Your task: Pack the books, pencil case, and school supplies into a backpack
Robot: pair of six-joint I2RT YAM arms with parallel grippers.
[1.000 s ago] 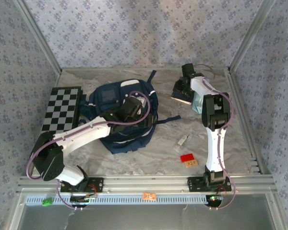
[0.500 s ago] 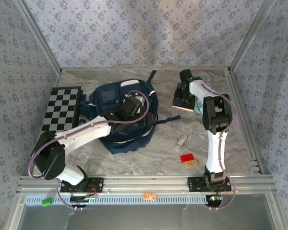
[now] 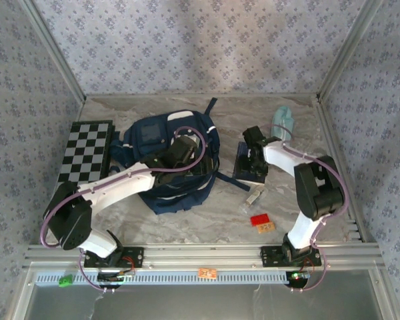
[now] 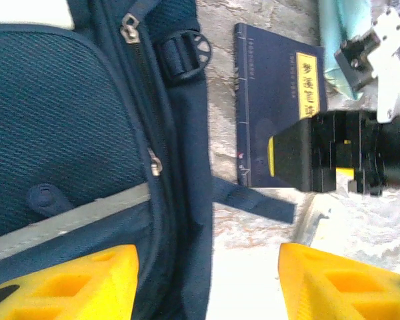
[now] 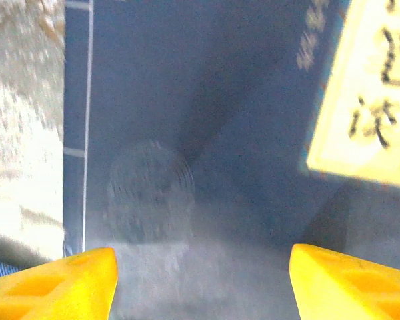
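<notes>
The navy backpack (image 3: 161,143) lies left of centre, and my left gripper (image 3: 201,167) hovers open over its right edge; the left wrist view has its yellow fingers (image 4: 67,283) astride the backpack (image 4: 67,127) rim and bare table. A dark navy book (image 3: 243,175) with a yellow label lies flat just right of the backpack. My right gripper (image 3: 253,160) sits low over it, jaws wide apart above the cover (image 5: 207,120), gripping nothing. The teal pencil case (image 3: 283,121) lies at the back right. A small clear oblong supply (image 3: 255,197) rests near the book. The other books are hidden.
A black-and-white checkered board (image 3: 87,152) lies at the left edge. A red piece (image 3: 259,219) and an orange one (image 3: 267,227) sit on the near table. A backpack strap (image 4: 253,199) crosses the table under the book's corner. Metal rails border the table.
My right gripper has swept from the back right toward the front, and the navy book slid with it. The pencil case now shows uncovered at the back. The left arm has barely moved.
</notes>
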